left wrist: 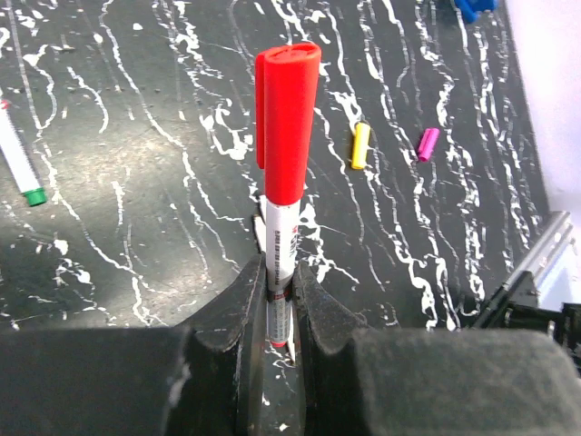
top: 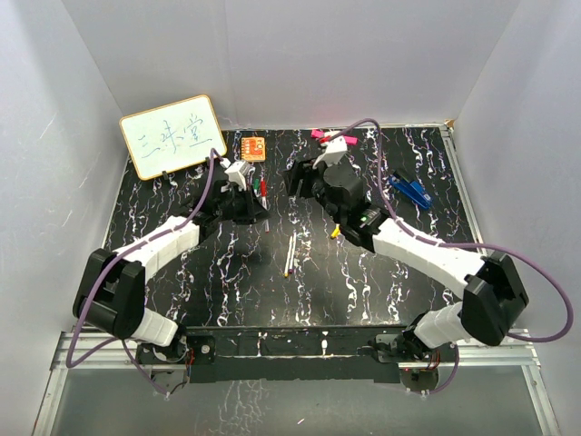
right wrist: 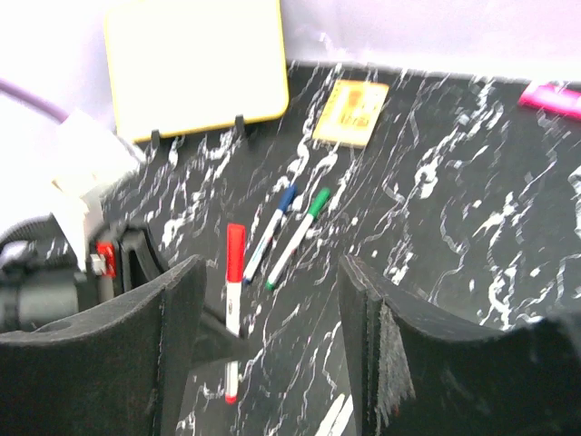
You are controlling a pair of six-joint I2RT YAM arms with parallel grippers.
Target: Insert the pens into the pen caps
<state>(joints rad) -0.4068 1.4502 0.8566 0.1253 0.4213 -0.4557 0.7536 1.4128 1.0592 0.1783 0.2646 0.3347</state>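
Our left gripper [left wrist: 277, 272] pinched 1 pen [left wrist: 279, 238] wearing a red cap [left wrist: 288, 123], our right gripper [right wrist: 270, 292] gaped empty, and we feared a loosely seated cap dropping off.

The left arm [top: 154, 247] extended from lower left toward frame centre, the left gripper [left wrist: 279, 277] pinched narrowly on a red-capped pen [left wrist: 287, 118]. The right arm [top: 427, 254] angled from lower right to upper centre, the right gripper [right wrist: 270, 272] spread wide.
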